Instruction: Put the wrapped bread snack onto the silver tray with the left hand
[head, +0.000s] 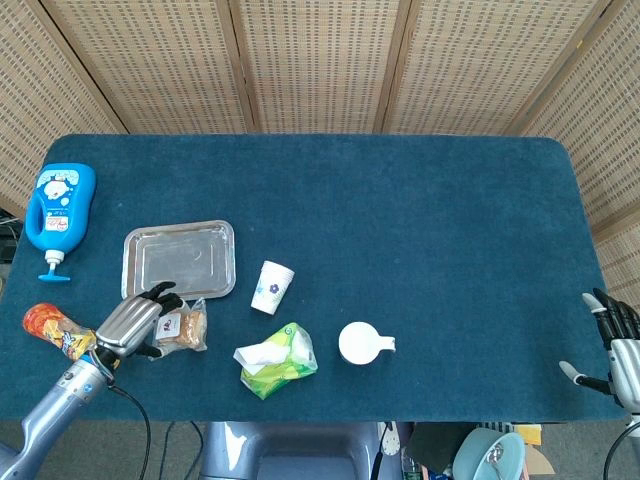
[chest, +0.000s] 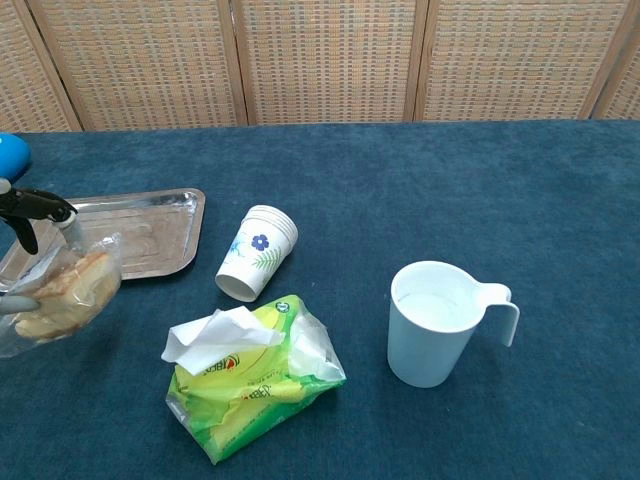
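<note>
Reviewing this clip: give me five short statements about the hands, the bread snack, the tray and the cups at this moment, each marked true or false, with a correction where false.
1. The left hand holds the wrapped bread snack. True.
2. The bread snack already lies on the silver tray. False: it is in the hand, at the tray's near edge.
3. The paper cups stand upright. False: the stack lies on its side.
4. The white mug stands upright, to the right of the green tissue pack in the chest view. True.
5. The right hand grips the mug. False: it holds nothing, at the table's right edge, far from the mug.
</note>
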